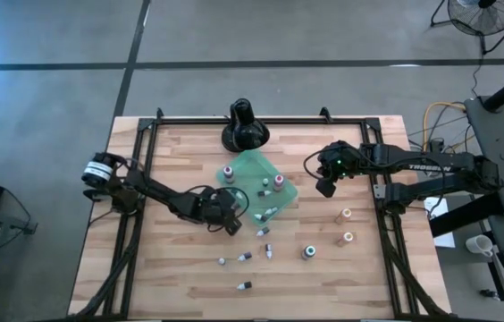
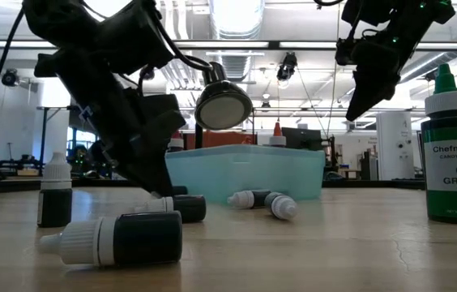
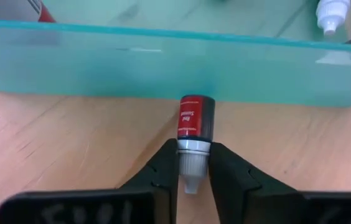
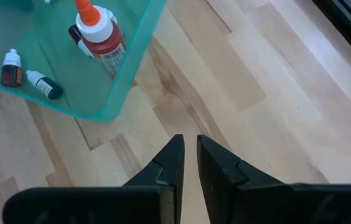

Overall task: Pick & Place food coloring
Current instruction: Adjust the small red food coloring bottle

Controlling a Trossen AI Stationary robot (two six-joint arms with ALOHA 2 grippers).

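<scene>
Closest to our left wrist camera, the left gripper (image 3: 193,169) has its two fingers (image 3: 163,168) pinching the white cap end of a red food coloring bottle (image 3: 196,118), which lies on the wooden table (image 1: 172,277) with its base just beside the near wall of the teal tray (image 3: 101,62). We judge the step in hand to be the pick: the hold sits only on the narrow cap, so we want to lift slowly, keep the bottle from swinging, and clear the tray wall before carrying it over and letting go low inside. Our right gripper (image 4: 188,163) hangs above bare table right of the tray, fingers pressed together on nothing. More small bottles lie scattered on the near part of the table (image 1: 244,257), and a few already sit in the tray (image 4: 43,85). On the label of the big green bottle (image 2: 454,154) we read "Chefmaster", "Candy Color" and "GREEN"; the red bottle's label is too small to read.
</scene>
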